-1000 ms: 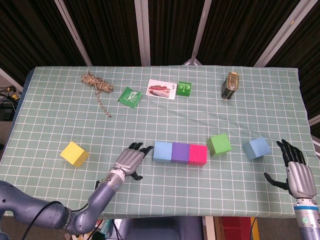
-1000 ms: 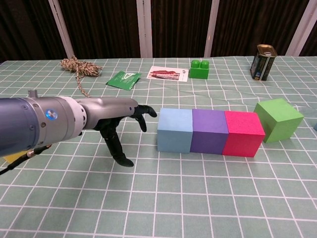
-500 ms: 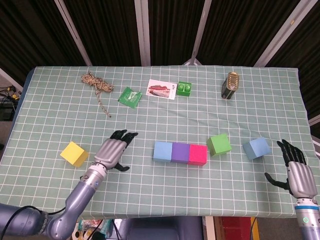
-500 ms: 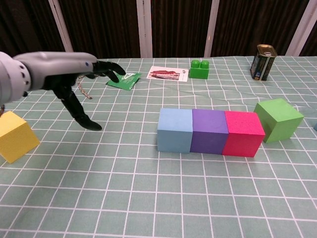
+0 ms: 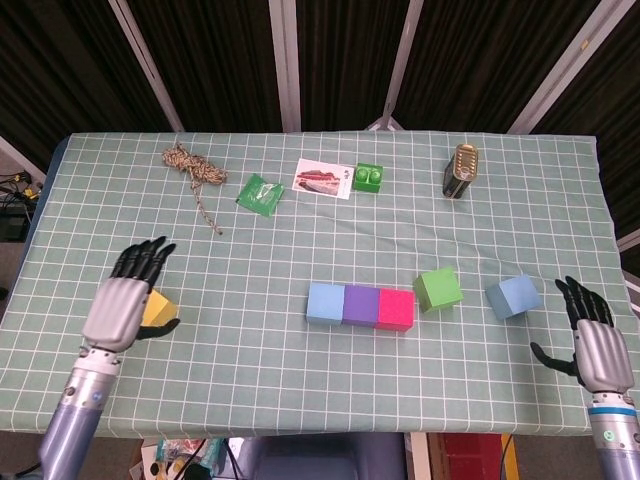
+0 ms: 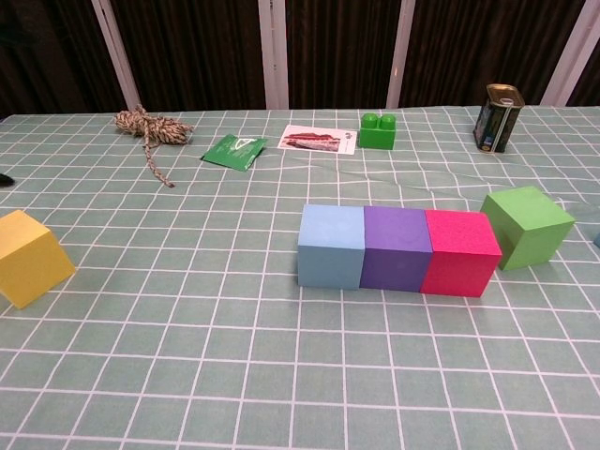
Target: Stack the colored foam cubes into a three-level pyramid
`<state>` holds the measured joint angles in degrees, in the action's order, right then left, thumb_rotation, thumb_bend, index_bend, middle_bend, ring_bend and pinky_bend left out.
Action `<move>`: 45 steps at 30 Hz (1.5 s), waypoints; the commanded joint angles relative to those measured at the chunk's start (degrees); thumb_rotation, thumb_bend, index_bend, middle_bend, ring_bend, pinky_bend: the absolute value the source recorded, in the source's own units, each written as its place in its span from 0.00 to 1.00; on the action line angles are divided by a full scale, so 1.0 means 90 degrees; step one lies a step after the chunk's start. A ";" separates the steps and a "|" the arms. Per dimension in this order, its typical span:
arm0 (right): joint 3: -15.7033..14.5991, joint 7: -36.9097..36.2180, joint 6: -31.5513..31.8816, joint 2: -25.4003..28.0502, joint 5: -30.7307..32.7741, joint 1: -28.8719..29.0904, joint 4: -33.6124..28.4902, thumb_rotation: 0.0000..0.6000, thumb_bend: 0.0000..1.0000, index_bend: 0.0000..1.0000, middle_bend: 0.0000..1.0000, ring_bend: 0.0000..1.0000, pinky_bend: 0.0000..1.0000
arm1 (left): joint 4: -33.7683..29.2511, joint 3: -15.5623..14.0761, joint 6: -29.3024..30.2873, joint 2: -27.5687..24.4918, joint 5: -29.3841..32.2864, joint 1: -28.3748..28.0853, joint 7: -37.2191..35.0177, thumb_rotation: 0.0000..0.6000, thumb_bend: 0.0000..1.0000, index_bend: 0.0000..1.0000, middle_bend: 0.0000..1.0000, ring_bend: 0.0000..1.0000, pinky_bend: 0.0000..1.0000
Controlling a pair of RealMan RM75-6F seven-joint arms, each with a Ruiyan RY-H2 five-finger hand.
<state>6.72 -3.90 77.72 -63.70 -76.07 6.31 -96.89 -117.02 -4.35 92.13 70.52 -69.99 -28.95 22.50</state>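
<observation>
Since the earlier frames your left hand (image 5: 123, 303) has swung away from the light blue cube (image 5: 325, 303) at the left end of the row and now hovers over the yellow cube (image 5: 160, 307) near the table's left edge, covering most of it in the head view. Its fingers are spread and grasp nothing; it is released. Your right hand (image 5: 594, 340) has not shifted: it sits at the near right corner of the table (image 5: 400, 240), fingers apart, empty.

The base row stands as one line, faces touching: light blue cube, purple cube (image 5: 360, 305), pink cube (image 5: 395, 308). The green cube (image 5: 438, 288) sits just beside the pink end, turned at an angle, apart from it. The grey-blue cube (image 5: 513, 296) lies further right, near your right hand. No cube rests on another.

Along the far side: rope coil (image 5: 192, 166), green packet (image 5: 260, 192), printed card (image 5: 324, 179), green toy brick (image 5: 368, 177), tin can (image 5: 461, 171).
</observation>
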 commanded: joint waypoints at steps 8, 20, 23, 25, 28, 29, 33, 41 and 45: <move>0.0296 0.0108 -0.0146 0.0134 0.0180 0.0247 -0.0108 1.00 0.16 0.00 0.00 0.00 0.00 | 0.0570 -0.0138 0.0368 -0.0138 -0.0532 0.0837 -0.0750 1.00 0.15 0.00 0.00 0.00 0.00; 0.0700 0.0760 -0.1945 0.0824 0.0659 0.1473 0.0009 1.00 0.15 0.00 0.00 0.00 0.00 | 0.0044 0.0200 0.0026 -0.0625 -0.0496 0.0957 -0.0925 1.00 0.15 0.00 0.00 0.00 0.00; 0.0703 0.0895 -0.2556 0.0953 0.0859 0.1806 0.0163 1.00 0.15 0.00 0.00 0.00 0.00 | -0.0059 0.0293 -0.0030 -0.0773 -0.0458 0.0988 -0.0862 1.00 0.15 0.00 0.00 0.00 0.00; 0.0682 0.0934 -0.2858 0.1006 0.0982 0.1955 0.0216 1.00 0.15 0.00 0.00 0.00 0.00 | -0.0118 0.0343 -0.0077 -0.0843 -0.0419 0.1012 -0.0856 1.00 0.15 0.00 0.00 0.00 0.00; 0.0572 0.1075 -0.3307 0.1034 0.1097 0.2178 0.0327 1.00 0.13 0.00 0.00 0.00 0.00 | -0.0199 0.0424 -0.0155 -0.0930 -0.0384 0.1059 -0.0893 1.00 0.15 0.00 0.00 0.00 0.00; 0.0541 0.1126 -0.3383 0.1026 0.1115 0.2221 0.0362 1.00 0.12 0.00 0.00 0.00 0.00 | -0.0209 0.0439 -0.0175 -0.0945 -0.0380 0.1068 -0.0901 1.00 0.15 0.00 0.00 0.00 0.00; 0.0339 0.1462 -0.3761 0.0944 0.1281 0.2419 0.0546 1.00 0.09 0.00 0.00 0.00 0.00 | -0.0260 0.0501 -0.0287 -0.1014 -0.0340 0.1115 -0.0956 1.00 0.15 0.00 0.00 0.00 0.00; 0.0120 0.1790 -0.3921 0.0806 0.1392 0.2608 0.0744 1.00 0.09 0.00 0.03 0.02 0.00 | -0.0340 0.0612 -0.0455 -0.1092 -0.0332 0.1194 -0.0998 1.00 0.15 0.00 0.00 0.00 0.00; 0.0079 0.1741 -0.3878 0.0595 0.1319 0.2661 0.1055 1.00 0.09 0.00 0.09 0.06 0.00 | -0.0362 0.0649 -0.0551 -0.1064 -0.0333 0.1224 -0.0965 1.00 0.15 0.00 0.00 0.00 0.00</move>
<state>7.63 12.16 42.65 -57.41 -63.89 29.99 -88.60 -120.23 1.41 87.29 60.87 -72.96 -18.00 13.74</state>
